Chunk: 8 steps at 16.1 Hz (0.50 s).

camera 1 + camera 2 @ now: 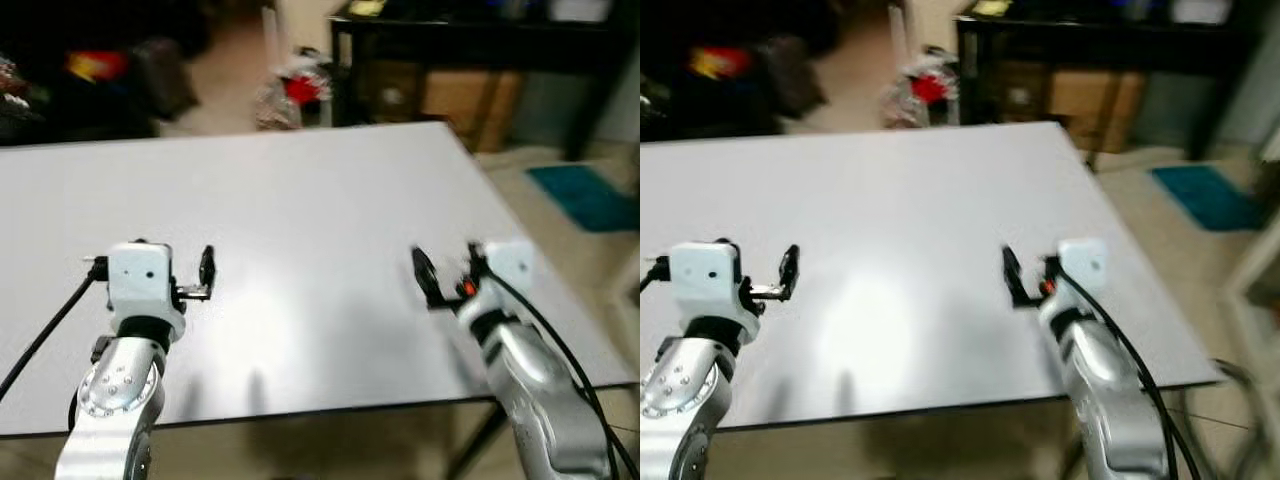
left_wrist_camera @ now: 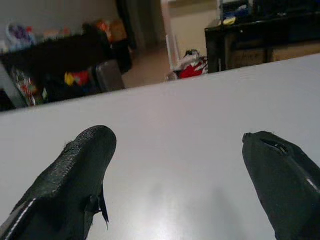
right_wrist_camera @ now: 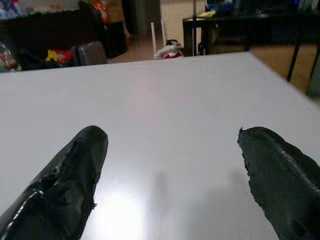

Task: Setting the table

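Observation:
A bare white table lies before me, and no dishes or cutlery can be seen on it. My left gripper hovers over the table's near left part, open, with nothing between its black fingers. Over the near right part my right gripper is held the same way, open and empty. In the right wrist view its fingers stand wide apart above the plain tabletop.
Beyond the table's far edge are a black shelf unit at the back right, a red and white heap on the floor, and dark clutter at the back left. A teal mat lies on the floor to the right.

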Available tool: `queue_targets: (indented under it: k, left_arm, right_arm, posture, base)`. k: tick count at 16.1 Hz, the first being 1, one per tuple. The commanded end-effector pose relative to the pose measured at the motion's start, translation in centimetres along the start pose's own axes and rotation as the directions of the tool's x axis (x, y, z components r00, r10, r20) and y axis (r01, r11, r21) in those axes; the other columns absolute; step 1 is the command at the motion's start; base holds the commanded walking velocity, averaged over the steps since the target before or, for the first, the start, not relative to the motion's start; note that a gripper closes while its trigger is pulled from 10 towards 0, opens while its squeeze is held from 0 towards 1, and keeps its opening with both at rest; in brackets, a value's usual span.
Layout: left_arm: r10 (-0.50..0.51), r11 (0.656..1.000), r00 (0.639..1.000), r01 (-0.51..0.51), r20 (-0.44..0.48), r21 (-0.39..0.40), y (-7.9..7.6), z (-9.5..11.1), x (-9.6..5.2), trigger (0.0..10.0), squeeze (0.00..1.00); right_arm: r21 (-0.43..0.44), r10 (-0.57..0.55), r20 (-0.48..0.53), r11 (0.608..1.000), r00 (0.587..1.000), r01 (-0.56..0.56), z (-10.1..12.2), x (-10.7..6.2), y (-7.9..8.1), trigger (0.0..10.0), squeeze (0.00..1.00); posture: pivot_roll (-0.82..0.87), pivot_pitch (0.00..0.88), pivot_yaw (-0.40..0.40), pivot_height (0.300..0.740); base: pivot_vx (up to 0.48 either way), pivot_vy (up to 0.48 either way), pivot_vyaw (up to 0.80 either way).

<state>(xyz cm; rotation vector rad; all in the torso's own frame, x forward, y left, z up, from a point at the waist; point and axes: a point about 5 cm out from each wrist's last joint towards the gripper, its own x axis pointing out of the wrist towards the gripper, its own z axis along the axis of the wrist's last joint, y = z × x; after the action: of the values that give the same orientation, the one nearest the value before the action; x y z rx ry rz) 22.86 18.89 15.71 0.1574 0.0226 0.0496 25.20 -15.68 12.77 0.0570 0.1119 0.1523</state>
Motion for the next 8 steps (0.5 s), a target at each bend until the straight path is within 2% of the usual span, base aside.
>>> queue_targets:
  k: [1, 4, 8]
  left_arm:
    - [-0.023, 1.0, 1.0, 0.023, 0.003, 0.0, 0.1, 0.1, 0.6, 10.0, 0.0]
    - [-0.056, 0.998, 0.998, 0.056, -0.003, -0.032, -0.4, -0.2, 1.1, 10.0, 0.0]
    - [-0.068, 0.997, 0.998, 0.067, -0.012, -0.047, -1.0, -0.6, 0.8, 10.0, 0.0]
  right_arm:
    - [0.013, 0.007, 0.031, 1.0, 1.0, -0.007, 1.0, -0.4, 0.4, 10.0, 1.0]
    - [0.016, 0.02, 0.014, 1.0, 1.0, -0.02, 1.0, -1.8, 0.1, 10.0, 1.0]
    - [0.027, -0.014, 0.026, 1.0, 1.0, 0.014, 1.3, -1.5, 0.0, 10.0, 1.0]
  posture:
    - [-0.08, 0.0, 0.1, 0.74]
    - [-0.11, 0.0, 0.121, 0.74]
    - [-0.11, 0.0, 0.113, 0.74]
  base:
    - [0.0, 0.0, 0.8]
    - [0.0, 0.0, 0.8]
    - [0.0, 0.0, 0.8]
